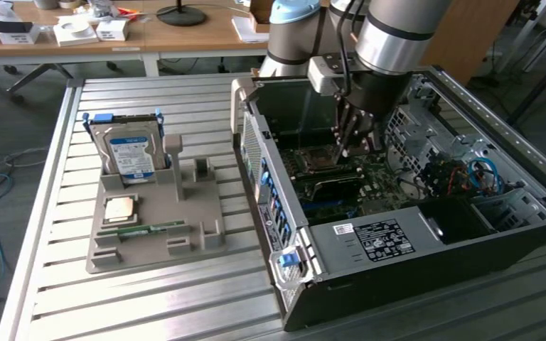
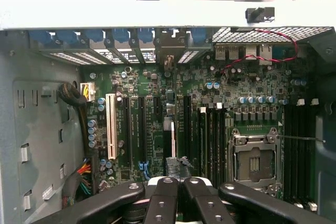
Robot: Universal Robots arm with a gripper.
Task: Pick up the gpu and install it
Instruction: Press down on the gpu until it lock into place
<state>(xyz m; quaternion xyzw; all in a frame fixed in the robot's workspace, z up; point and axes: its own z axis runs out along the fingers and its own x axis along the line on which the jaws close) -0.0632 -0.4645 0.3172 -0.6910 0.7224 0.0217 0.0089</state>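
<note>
The gripper (image 2: 177, 182), fingers pressed together near the gpu (image 2: 168, 124) (seen edge-on), hangs inside the computer case (image 1: 368, 245); slight misalignment could jam the card against the slot.

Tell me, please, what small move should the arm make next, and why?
Probably ease straight down a little. The gripper seems closed near the gpu, seen edge-on just above the motherboard slots inside the case, and the card does not look seated yet.
</note>
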